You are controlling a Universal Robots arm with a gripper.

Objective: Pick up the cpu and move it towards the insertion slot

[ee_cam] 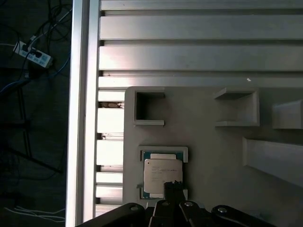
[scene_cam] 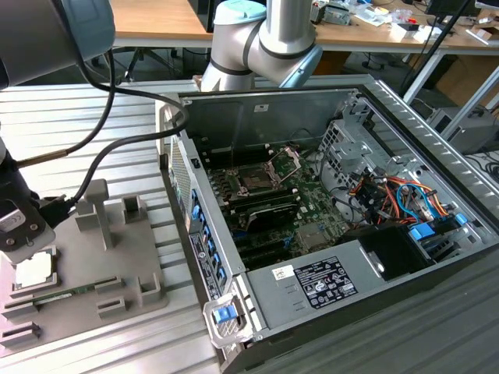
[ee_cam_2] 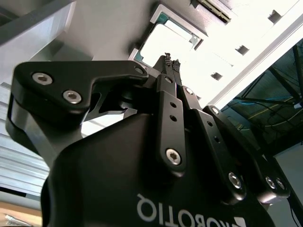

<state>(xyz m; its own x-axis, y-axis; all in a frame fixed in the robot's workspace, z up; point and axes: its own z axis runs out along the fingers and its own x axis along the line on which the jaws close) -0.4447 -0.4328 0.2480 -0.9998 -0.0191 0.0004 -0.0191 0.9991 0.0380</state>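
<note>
Silvery cpu (ee_cam: 162, 176) lies in its recess of the grey plastic tray (ee_cam: 213, 151), framed square for pickup. The gripper (ee_cam: 173, 184) hangs just above it, fingers (ee_cam_2: 166, 61) seemingly pressed together, holding nothing.

We're in a robotics lab / electronics workshop: robot arm (scene_cam: 265, 39) at an aluminium-profile table (scene_cam: 47, 125), opened PC case (scene_cam: 257, 117) w/ motherboard (scene_cam: 308, 214) & insertion slot (scene_cam: 253, 181) exposed, cluttered wooden benches (scene_cam: 152, 19) behind, power strip (ee_cam: 34, 54) down beside the table.
</note>
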